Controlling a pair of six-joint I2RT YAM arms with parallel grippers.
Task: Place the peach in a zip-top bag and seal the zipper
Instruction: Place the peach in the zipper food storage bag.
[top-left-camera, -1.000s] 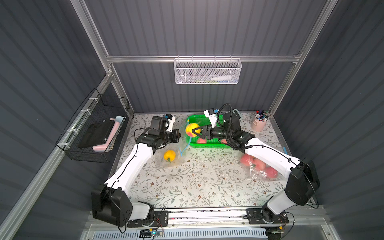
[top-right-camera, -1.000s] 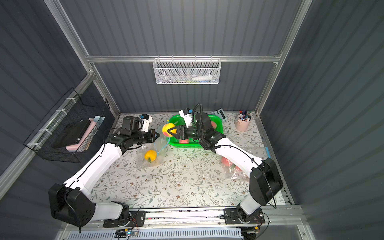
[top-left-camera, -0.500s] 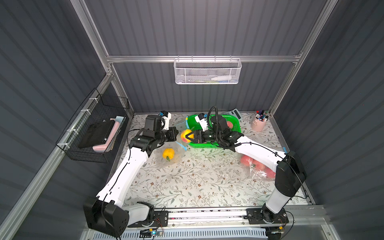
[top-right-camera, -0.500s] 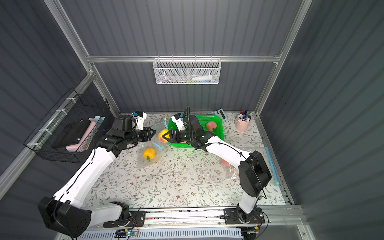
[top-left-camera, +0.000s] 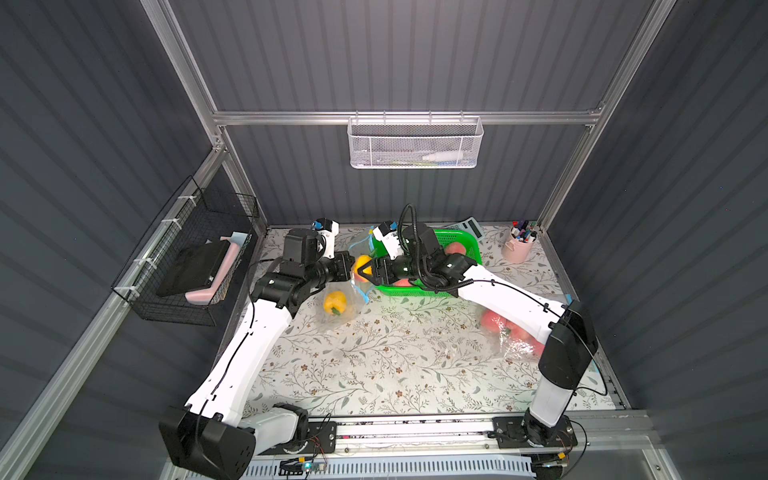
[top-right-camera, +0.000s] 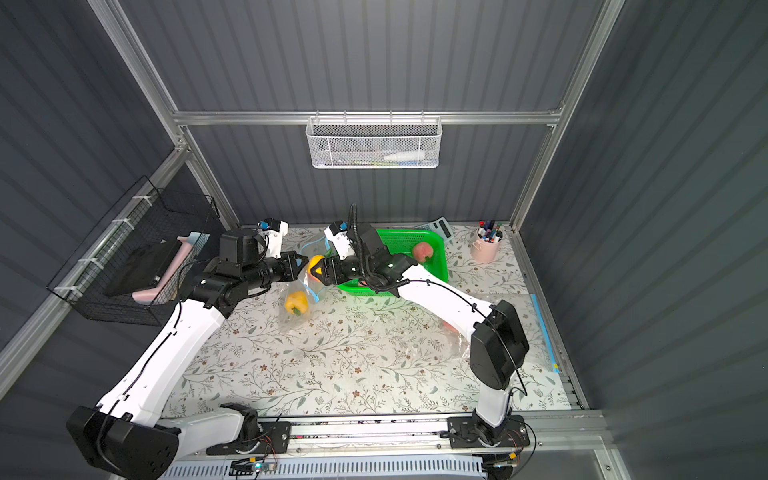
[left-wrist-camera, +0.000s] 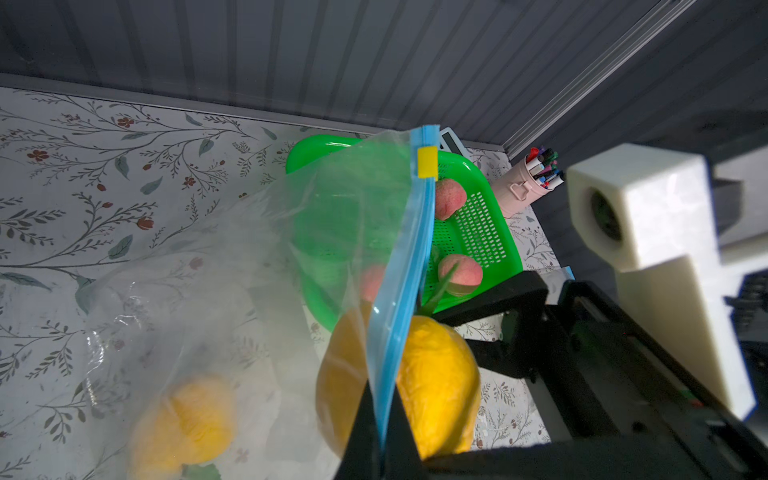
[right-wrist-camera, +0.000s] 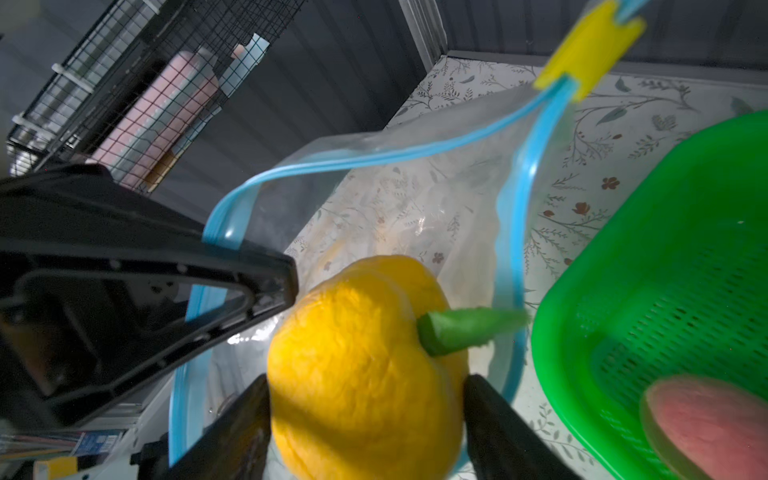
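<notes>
At the mouth of the zip-top bag (right-wrist-camera: 395, 187), its rim pinched in the closed left gripper (left-wrist-camera: 380, 415), the right gripper (right-wrist-camera: 368, 380) brackets a yellow pepper (right-wrist-camera: 353, 332); whether gripping or releasing is unclear. Farther back, the peaches (top-right-camera: 423, 252) lie in the green basket (top-right-camera: 395, 239), so the wrong item may get bagged, or the thin rim may slip free.

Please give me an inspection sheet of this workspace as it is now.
Surface: floral cloth, no spill seen.
Job's things: zip-top bag open, one yellow pepper inside; peaches in green basket.
Clutter: second bag with red produce, pen cup, calculator.
Grippers: left gripper, jaws shut on bag's zipper edge; right gripper, jaws astride second pepper, grip unclear.
Cables: black hose at right wrist, no snag seen.
Surroundings: white mesh basket, black wire basket.
</notes>
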